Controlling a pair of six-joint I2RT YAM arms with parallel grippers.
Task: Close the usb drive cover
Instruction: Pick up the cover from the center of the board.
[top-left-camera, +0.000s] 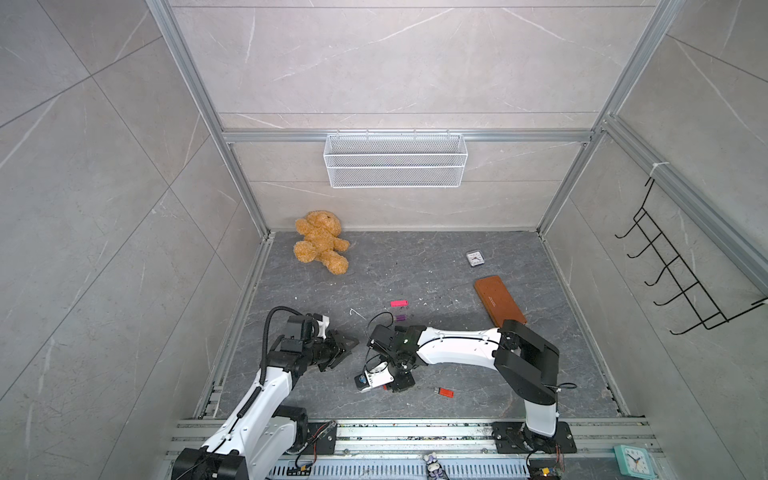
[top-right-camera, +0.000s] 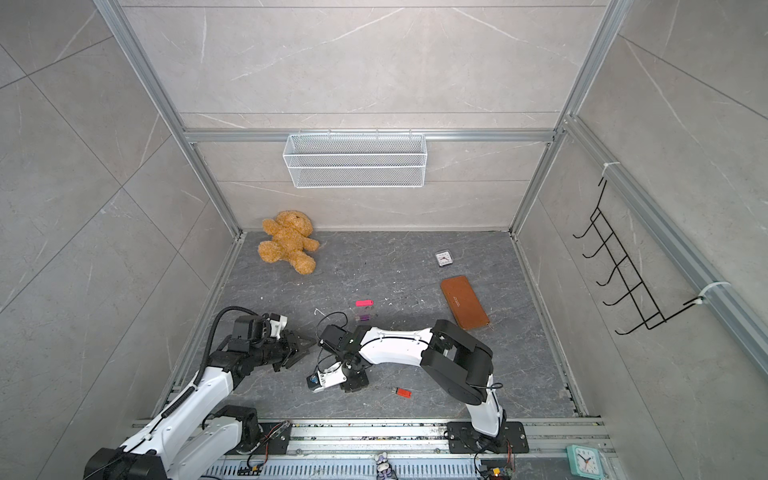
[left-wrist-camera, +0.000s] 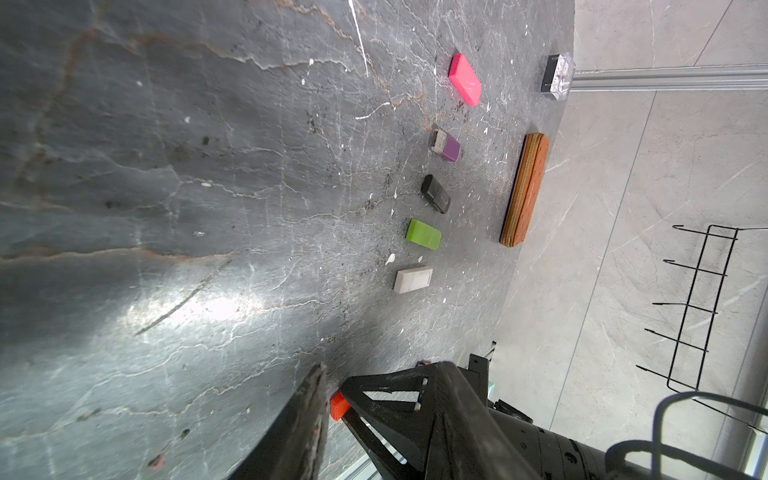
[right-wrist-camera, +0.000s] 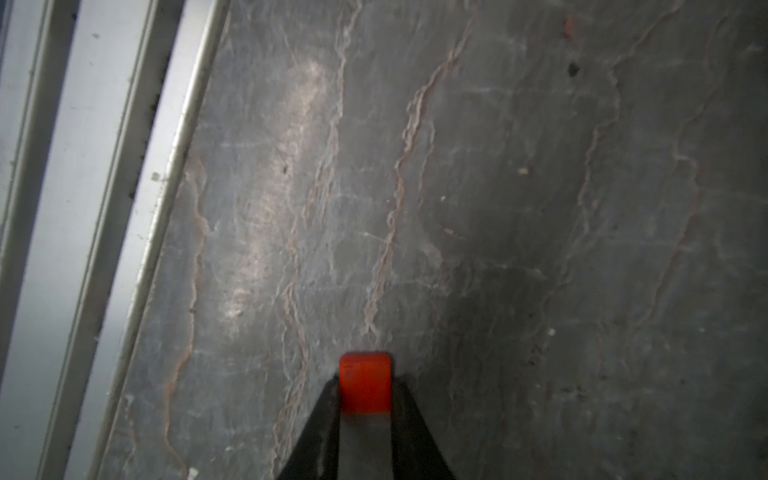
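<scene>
Orange cap (right-wrist-camera: 365, 376), clamped in right gripper (right-wrist-camera: 365, 384): right wrist view. A top view adds uncapped usb drive (top-left-camera: 445, 392) nearby.

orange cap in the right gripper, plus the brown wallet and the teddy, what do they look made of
The orange cap looks like hard plastic: smooth, with a dull sheen and rounded moulded corners. The brown wallet is leather or an imitation, I cannot tell which; its face is matte and finely textured, with a metal-looking zip along the edge. The teddy is plush fabric with a curly tan pile, probably soft-stuffed.
</scene>
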